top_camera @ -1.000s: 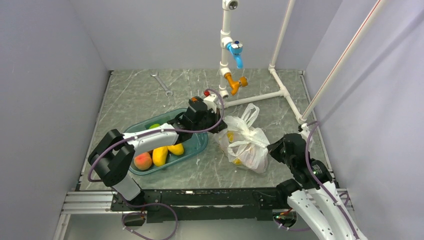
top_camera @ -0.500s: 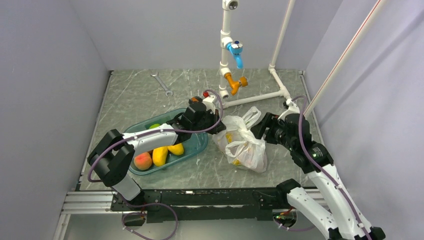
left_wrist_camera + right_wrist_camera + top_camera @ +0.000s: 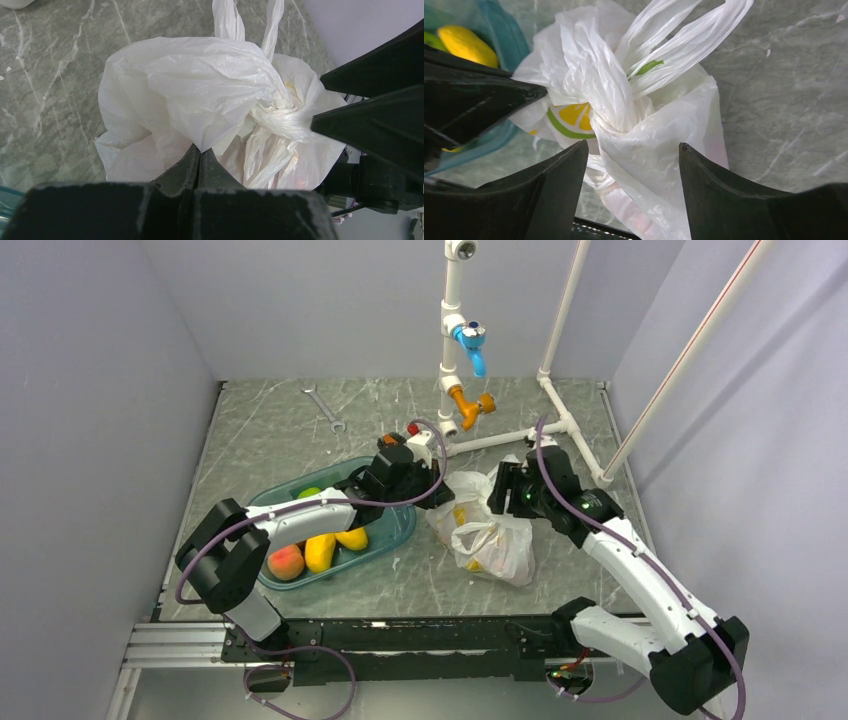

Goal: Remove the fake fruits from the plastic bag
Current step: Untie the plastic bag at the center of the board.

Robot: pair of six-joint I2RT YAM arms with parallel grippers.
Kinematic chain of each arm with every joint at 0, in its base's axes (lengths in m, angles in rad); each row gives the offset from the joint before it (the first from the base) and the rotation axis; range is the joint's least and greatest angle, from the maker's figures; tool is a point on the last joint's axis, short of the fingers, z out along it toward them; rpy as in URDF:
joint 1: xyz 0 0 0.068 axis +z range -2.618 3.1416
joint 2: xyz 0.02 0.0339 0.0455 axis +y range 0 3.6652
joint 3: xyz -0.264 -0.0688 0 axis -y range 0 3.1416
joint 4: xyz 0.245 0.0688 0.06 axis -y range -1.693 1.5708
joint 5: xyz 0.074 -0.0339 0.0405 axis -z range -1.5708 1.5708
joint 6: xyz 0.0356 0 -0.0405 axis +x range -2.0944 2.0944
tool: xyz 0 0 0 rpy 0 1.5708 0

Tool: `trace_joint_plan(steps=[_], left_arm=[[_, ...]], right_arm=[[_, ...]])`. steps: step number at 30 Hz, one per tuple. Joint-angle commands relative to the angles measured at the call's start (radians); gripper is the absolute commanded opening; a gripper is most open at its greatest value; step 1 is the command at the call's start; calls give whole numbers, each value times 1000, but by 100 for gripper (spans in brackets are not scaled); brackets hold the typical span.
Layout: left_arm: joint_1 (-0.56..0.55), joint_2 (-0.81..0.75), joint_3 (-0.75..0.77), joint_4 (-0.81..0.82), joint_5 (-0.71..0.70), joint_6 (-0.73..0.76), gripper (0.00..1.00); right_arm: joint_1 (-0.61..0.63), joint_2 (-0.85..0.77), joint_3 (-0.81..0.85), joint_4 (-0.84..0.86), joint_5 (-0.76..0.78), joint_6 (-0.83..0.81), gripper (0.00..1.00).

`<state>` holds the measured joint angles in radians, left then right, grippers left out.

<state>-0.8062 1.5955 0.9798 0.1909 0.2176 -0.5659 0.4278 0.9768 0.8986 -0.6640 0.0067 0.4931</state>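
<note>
The plastic bag (image 3: pixel 490 530) is white and crinkly and lies right of the tray, its neck twisted and its loop handles (image 3: pixel 684 35) sticking up. My left gripper (image 3: pixel 435 487) is at the bag's left side, shut on a fold of its film (image 3: pixel 200 150). My right gripper (image 3: pixel 498 496) hovers over the bag's far right side, open, one finger on each side of the twisted neck (image 3: pixel 633 145). The fake fruits are hidden inside the bag. Only a faint pink tint (image 3: pixel 300 180) shows through the film.
A teal tray (image 3: pixel 398 532) left of the bag holds long yellow fruits (image 3: pixel 335 543), a peach (image 3: pixel 286 562) and something green (image 3: pixel 310 492). A wrench (image 3: pixel 325 408) lies at the back. A white pipe frame with blue (image 3: pixel 470 340) and orange (image 3: pixel 468 405) valves stands behind the bag.
My right arm has swung from the near right up and left to the bag, and its jaws have opened. The left gripper has kept still, shut on the bag.
</note>
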Motion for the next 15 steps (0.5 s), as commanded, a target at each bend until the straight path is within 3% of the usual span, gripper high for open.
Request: trace_joint_plan(steps=[1,8,11,15], left_arm=[[-5,0,25,26,26,-3,0],[-5,9,29,30,22,-13,0],[-4,7,33,20,15,-9,0],[-5,4,40,0,4,0,0]], right_arm=[[115,14,43,-39,223,-46,69],[270,112,84,-88,444,-33,67],[291,144,83,-109,523,-2,56],[296,111,55,-67,566,-10,34]])
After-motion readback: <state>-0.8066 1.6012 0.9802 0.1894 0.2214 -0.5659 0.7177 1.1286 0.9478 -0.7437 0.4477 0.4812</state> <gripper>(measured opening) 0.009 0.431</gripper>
